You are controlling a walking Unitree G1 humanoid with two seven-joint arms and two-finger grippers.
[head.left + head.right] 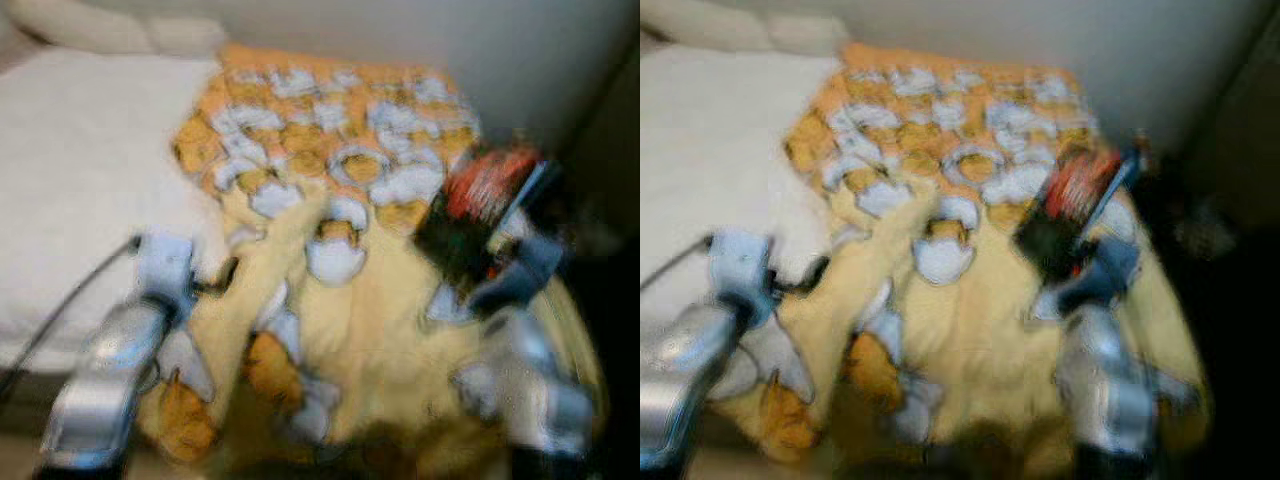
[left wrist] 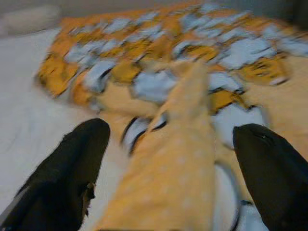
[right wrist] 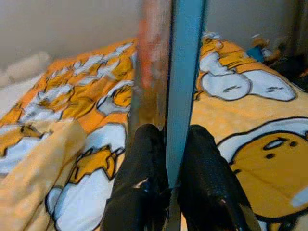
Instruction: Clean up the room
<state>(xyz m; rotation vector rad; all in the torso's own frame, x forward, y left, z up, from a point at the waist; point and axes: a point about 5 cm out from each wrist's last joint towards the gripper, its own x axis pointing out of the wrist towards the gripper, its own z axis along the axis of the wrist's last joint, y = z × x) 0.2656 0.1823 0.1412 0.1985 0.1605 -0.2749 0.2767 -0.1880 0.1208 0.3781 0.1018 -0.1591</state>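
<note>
A yellow and orange blanket [image 1: 340, 150] printed with white egg figures lies rumpled over the bed. My right gripper [image 3: 168, 185] is shut on a thin flat thing with a red and black face and a blue edge [image 3: 185, 72], and holds it upright above the blanket's right side [image 1: 490, 185]. My left gripper [image 2: 173, 173] is open, its fingers on either side of a raised yellow fold of the blanket [image 2: 173, 144] without touching it. In the head views this gripper [image 1: 215, 280] hovers at the blanket's left edge. Both head views are blurred.
The white sheet [image 1: 80, 170] covers the bed's left half, with pale pillows [image 1: 100, 25] at its head. A light wall [image 1: 500, 40] runs behind the bed. To the right is a dark gap [image 1: 610, 230]. Small blue clutter [image 3: 260, 48] lies beyond the blanket.
</note>
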